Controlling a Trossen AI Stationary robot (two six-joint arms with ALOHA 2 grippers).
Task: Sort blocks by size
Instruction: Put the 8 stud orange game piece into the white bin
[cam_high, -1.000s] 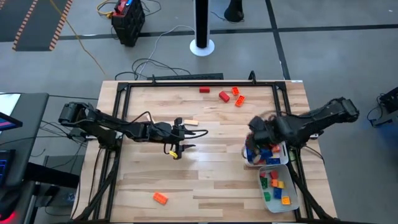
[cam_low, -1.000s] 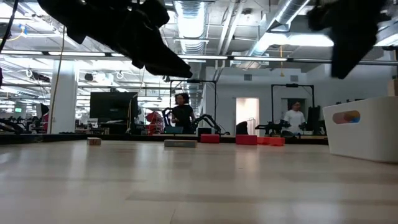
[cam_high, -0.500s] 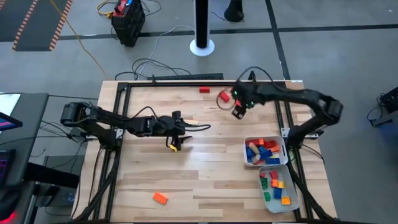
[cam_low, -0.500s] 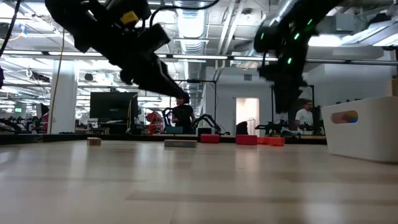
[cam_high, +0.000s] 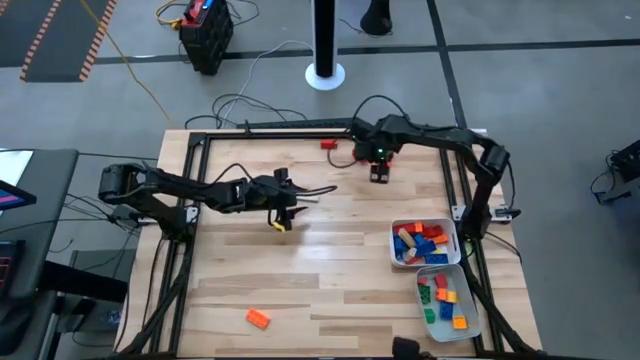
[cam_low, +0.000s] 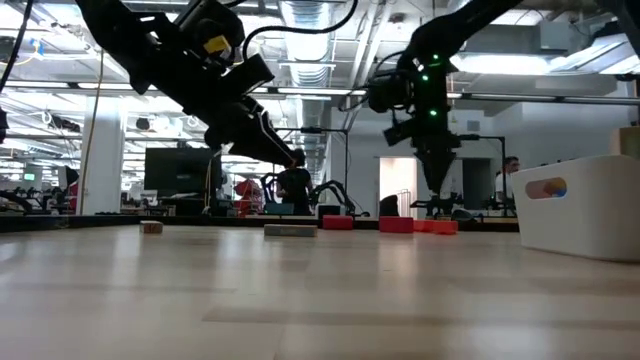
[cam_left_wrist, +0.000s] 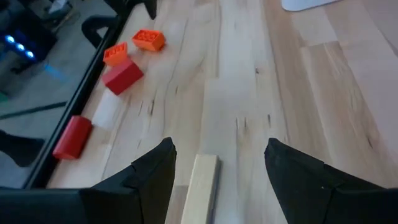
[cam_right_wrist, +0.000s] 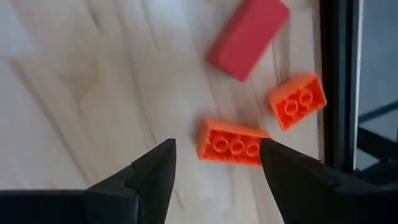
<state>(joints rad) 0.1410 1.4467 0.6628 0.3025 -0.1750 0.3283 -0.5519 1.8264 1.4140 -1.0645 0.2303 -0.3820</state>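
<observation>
The right claw (cam_high: 379, 172) has moved from above the trays at the right edge to the far edge of the worktop (cam_high: 330, 270), where it hangs released over an orange block (cam_right_wrist: 233, 142). The left claw (cam_high: 290, 205), also released, has advanced to a tan block (cam_left_wrist: 200, 190) near the worktop's middle. Loose blocks visible: two red, three orange, two tan. Two white trays (cam_high: 403, 262) hold the remainder.
</observation>
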